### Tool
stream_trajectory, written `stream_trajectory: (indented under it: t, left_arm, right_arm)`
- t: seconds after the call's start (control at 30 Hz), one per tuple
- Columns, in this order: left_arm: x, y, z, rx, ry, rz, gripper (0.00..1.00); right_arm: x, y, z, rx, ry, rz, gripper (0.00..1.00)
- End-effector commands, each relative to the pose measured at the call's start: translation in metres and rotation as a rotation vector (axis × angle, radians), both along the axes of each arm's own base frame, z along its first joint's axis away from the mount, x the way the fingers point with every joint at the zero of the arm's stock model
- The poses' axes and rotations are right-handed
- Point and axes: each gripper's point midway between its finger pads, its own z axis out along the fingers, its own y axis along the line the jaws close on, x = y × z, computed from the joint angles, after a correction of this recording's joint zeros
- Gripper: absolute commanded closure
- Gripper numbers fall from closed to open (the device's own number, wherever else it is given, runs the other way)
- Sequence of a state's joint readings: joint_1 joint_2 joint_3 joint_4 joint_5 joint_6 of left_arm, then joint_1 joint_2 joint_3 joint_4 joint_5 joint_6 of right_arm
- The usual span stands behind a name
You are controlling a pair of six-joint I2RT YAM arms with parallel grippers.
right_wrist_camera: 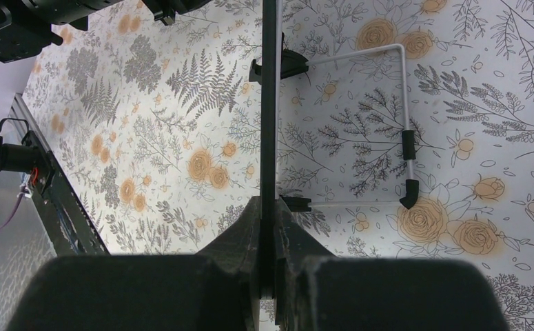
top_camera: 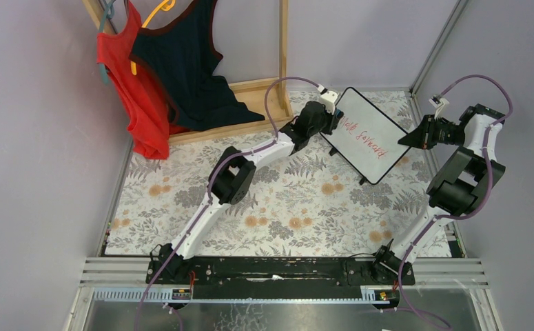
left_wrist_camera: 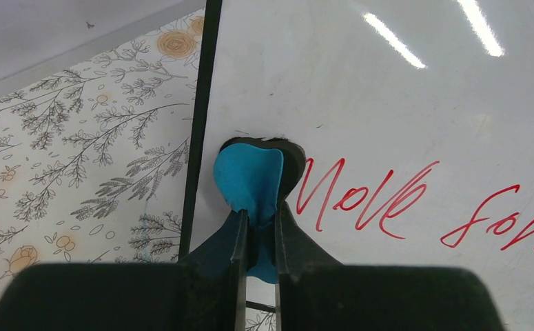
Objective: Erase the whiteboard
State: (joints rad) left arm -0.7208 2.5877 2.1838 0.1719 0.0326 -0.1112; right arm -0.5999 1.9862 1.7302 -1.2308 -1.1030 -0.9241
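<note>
Open floral table (top_camera: 298,207) lies before the whiteboard (top_camera: 367,134); hanging clothes (top_camera: 181,69) crowd the far left corner

Black-framed whiteboard (top_camera: 367,127), propped upright at a tilt, red handwriting across its face

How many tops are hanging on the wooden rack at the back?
2: a red top at the far left, and a dark top overlapping its right side. Another could hide behind them.

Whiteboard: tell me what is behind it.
Behind the whiteboard, the right wrist view shows a bent wire stand with black tips over the floral tablecloth. The board is edge-on there, so its back face cannot be seen.
</note>
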Motion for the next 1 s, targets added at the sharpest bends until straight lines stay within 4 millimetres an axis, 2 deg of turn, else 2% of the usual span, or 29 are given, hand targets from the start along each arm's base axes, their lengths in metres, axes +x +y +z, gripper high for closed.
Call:
stream_trajectory:
  t: [0.0,0.3,0.47,0.7,0.8,0.97]
  left_arm:
    - [-0.005,-0.024,0.021,-0.070,-0.063,-0.034,1.00]
    - [-0.037,-0.055,0.036,-0.098,-0.071,-0.101,1.00]
    - [-0.063,-0.075,0.045,-0.133,-0.061,-0.153,1.00]
    - [-0.095,-0.097,0.068,-0.189,-0.073,-0.217,1.00]
    - [-0.094,-0.097,0.076,-0.182,-0.098,-0.215,1.00]
    - [-0.076,-0.082,0.075,-0.132,-0.127,-0.164,1.00]
  right_arm:
    - [-0.013,0.005,-0.007,-0.024,0.041,0.039,1.00]
    - [-0.013,0.007,-0.005,-0.020,0.034,0.041,1.00]
    - [-0.013,0.007,-0.005,-0.015,0.035,0.041,1.00]
    - [-0.013,0.008,-0.004,-0.009,0.030,0.041,1.00]
    - [-0.014,0.008,-0.004,-0.009,0.030,0.042,1.00]
    - [-0.015,0.009,-0.004,-0.006,0.035,0.041,1.00]
